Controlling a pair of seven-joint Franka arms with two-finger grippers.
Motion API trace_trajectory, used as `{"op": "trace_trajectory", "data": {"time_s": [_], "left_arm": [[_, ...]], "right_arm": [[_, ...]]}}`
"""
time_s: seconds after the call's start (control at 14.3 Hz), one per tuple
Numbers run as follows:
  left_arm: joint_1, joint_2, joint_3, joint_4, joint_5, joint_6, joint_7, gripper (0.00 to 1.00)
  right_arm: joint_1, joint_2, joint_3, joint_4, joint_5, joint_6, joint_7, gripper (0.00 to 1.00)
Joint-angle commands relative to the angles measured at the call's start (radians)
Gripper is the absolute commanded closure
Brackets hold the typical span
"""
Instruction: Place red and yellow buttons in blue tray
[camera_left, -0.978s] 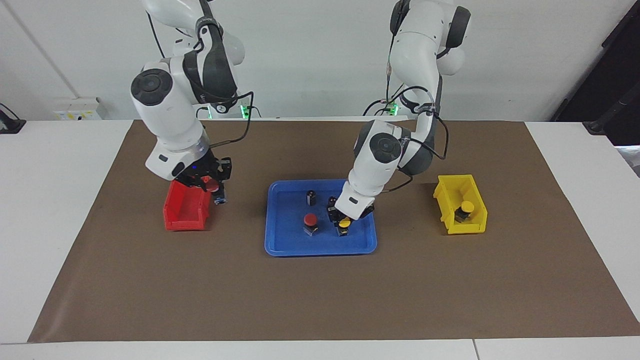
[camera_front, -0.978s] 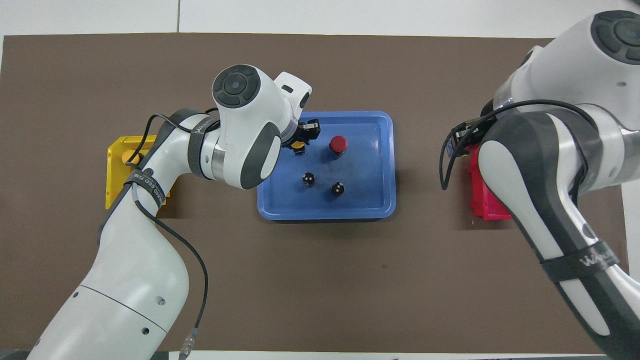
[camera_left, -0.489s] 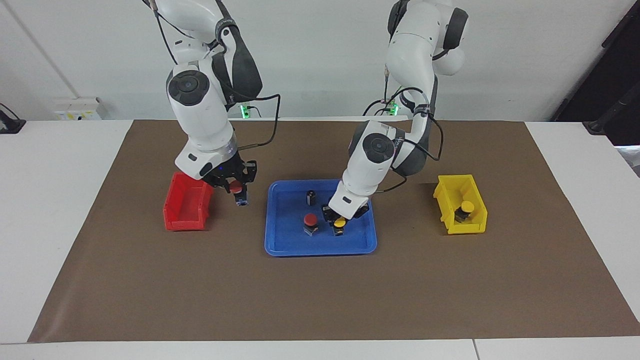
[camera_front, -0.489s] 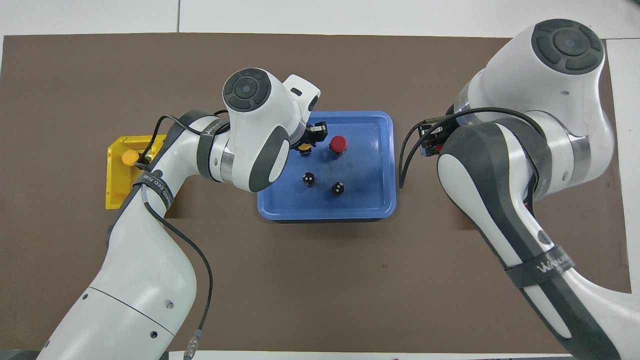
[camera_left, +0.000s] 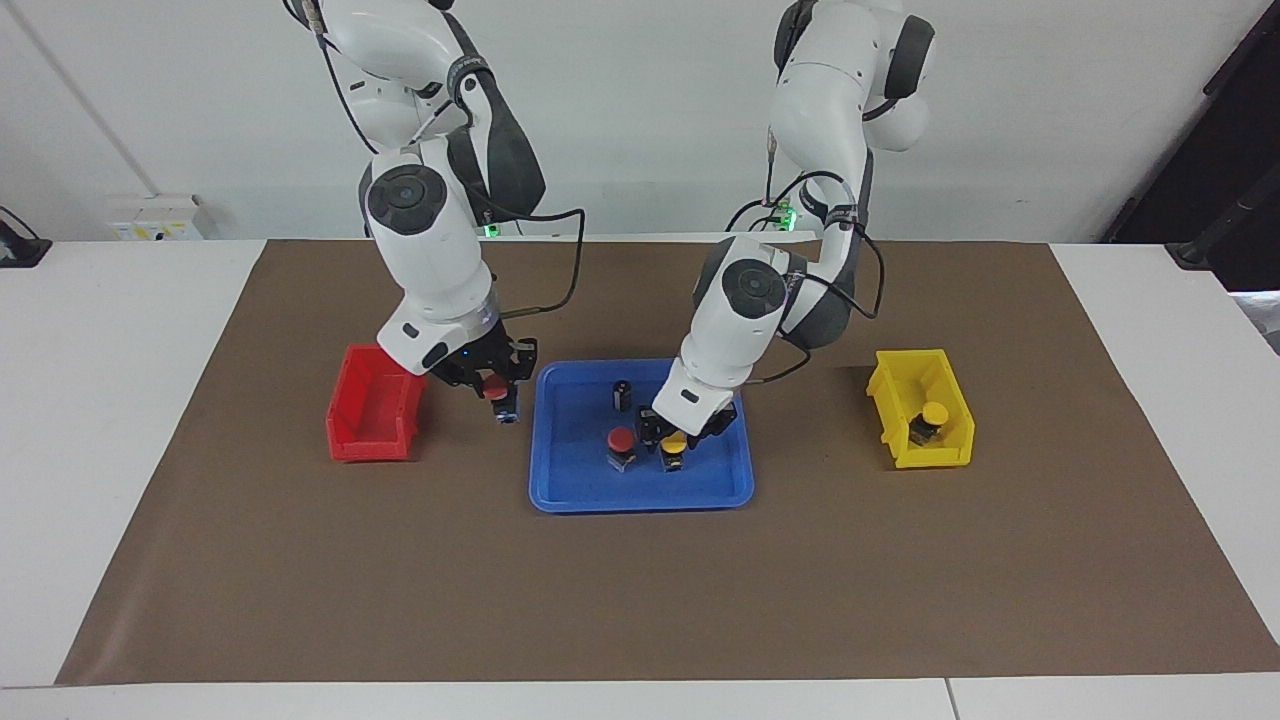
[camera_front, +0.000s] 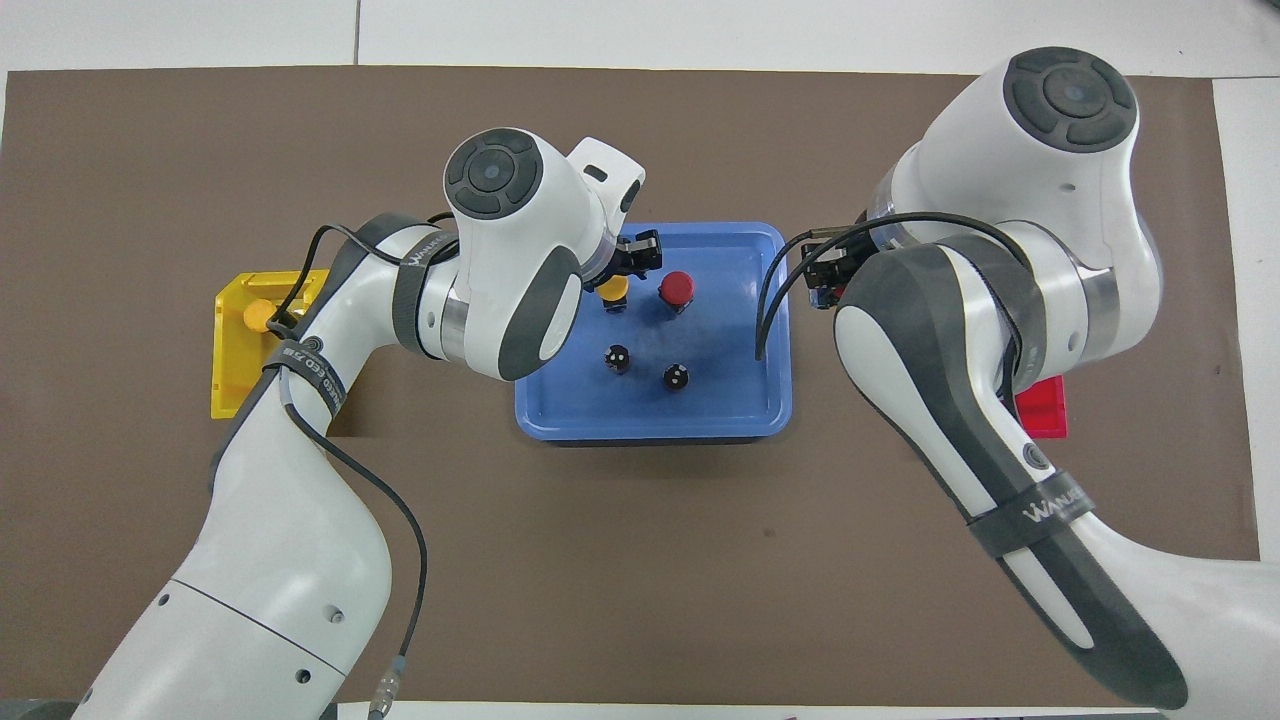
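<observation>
In the facing view the blue tray, flat with a low rim and rounded corners, lies mid-table on a brown mat. Four buttons show, two red-capped and two yellow-capped, all with black bodies. One red button stands in the tray; just beside it a yellow button stands under the left claw, whose fingers sit close around the cap, and I cannot tell whether they grip it or have let go. The right claw is closed on a second red button, held in the air over the mat between the red bin and the tray. The second yellow button sits in the yellow bin toward the left arm's end. A dark capless cylinder stands in the tray nearer the robots. In the overhead view two capless cylinders stand in the tray, nearer the robots than the red button and yellow button. The left arm's wrist covers the tray's edge and part of the yellow bin; the right arm hides most of the red bin.
</observation>
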Motion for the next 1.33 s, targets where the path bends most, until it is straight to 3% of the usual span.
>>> {"op": "trace_trajectory", "data": {"time_s": [0.0, 0.07, 0.14, 0.21, 0.42, 0.63, 0.91, 1.26], "left_arm": [[0.013, -0.031, 0.023, 0.072, -0.013, -0.135, -0.018, 0.31], [0.035, -0.072, 0.032, 0.068, -0.004, -0.179, -0.018, 0.21], [0.039, -0.112, 0.063, 0.042, 0.003, -0.227, -0.013, 0.03], [0.059, -0.156, 0.087, -0.007, 0.004, -0.282, -0.008, 0.0], [0.148, -0.261, 0.104, -0.095, 0.051, -0.422, 0.017, 0.0], [0.254, -0.331, 0.112, -0.14, 0.196, -0.511, 0.312, 0.0], [0.476, -0.454, 0.111, -0.17, 0.199, -0.611, 0.654, 0.0], [0.48, -0.48, 0.109, -0.172, 0.194, -0.544, 0.634, 0.0]], "right_arm": [[0.037, 0.078, 0.005, 0.091, 0.019, -0.002, 0.067, 0.82], [0.053, 0.115, 0.005, 0.147, 0.016, -0.005, 0.099, 0.82], [0.068, 0.152, 0.005, 0.191, 0.011, -0.025, 0.134, 0.82], [0.073, 0.181, 0.005, 0.205, 0.01, -0.028, 0.141, 0.82], [0.078, 0.229, 0.005, 0.208, 0.01, 0.036, 0.145, 0.82], [0.091, 0.246, 0.005, 0.206, 0.01, 0.05, 0.147, 0.82], [0.113, 0.264, 0.005, 0.196, -0.003, 0.076, 0.161, 0.82], [0.105, 0.263, 0.005, 0.15, -0.032, 0.094, 0.159, 0.82]]}}
